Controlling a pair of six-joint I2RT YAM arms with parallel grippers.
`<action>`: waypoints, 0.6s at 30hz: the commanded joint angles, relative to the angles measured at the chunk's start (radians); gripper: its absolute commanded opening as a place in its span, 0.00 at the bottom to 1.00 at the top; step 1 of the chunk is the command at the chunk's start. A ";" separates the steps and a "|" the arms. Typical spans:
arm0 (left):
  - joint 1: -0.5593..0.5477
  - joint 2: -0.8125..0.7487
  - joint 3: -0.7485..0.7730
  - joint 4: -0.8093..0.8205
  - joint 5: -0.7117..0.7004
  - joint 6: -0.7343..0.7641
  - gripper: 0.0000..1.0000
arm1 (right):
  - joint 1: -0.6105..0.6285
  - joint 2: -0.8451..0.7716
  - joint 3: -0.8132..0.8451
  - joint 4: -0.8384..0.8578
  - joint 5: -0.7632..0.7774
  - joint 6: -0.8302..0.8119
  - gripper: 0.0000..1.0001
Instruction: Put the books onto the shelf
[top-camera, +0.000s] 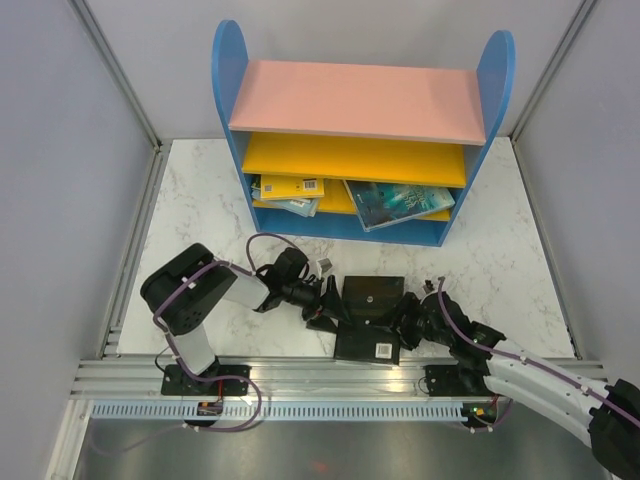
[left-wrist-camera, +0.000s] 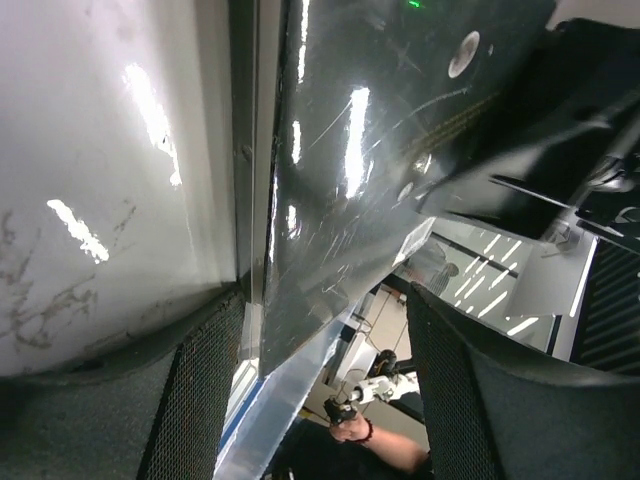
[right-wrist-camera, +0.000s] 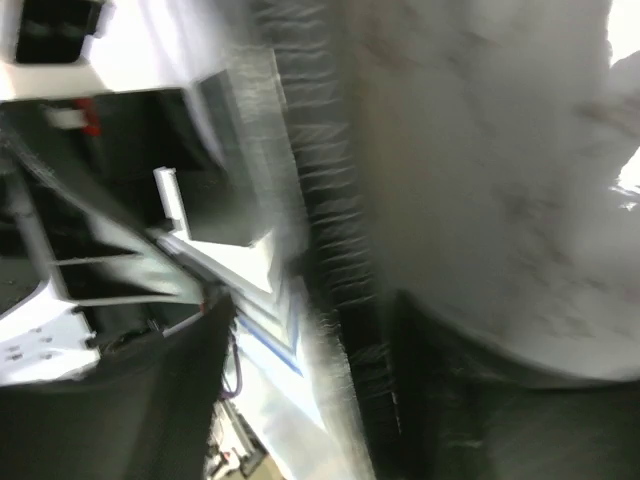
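Note:
A black book (top-camera: 372, 298) with a round sticker lies on the marble between my two arms. It has a barcode label at its near end. My left gripper (top-camera: 327, 302) is at the black book's left edge. In the left wrist view its glossy cover (left-wrist-camera: 360, 180) runs between the mesh fingers (left-wrist-camera: 195, 400), and my left gripper (left-wrist-camera: 320, 400) stands open around that edge. My right gripper (top-camera: 408, 318) is at the right edge. The right wrist view is blurred: my right gripper (right-wrist-camera: 310, 400) is open with the page edge (right-wrist-camera: 350, 330) inside. The shelf (top-camera: 360, 100) stands behind.
On the shelf's lower board lie a yellow book (top-camera: 290, 186), a pale one (top-camera: 297, 207) and a teal ocean book (top-camera: 400, 203). Grey walls close in both sides. An aluminium rail (top-camera: 330, 375) with the arm bases runs along the near edge.

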 joint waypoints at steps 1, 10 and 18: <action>-0.009 0.087 -0.045 -0.119 -0.155 -0.020 0.71 | 0.036 -0.024 -0.163 0.010 0.037 0.036 0.55; 0.007 -0.056 -0.024 -0.359 -0.196 0.109 0.70 | 0.071 -0.231 -0.082 -0.139 0.031 0.023 0.00; 0.067 -0.303 0.051 -0.745 -0.266 0.266 0.70 | 0.092 -0.301 0.189 -0.331 0.088 -0.006 0.00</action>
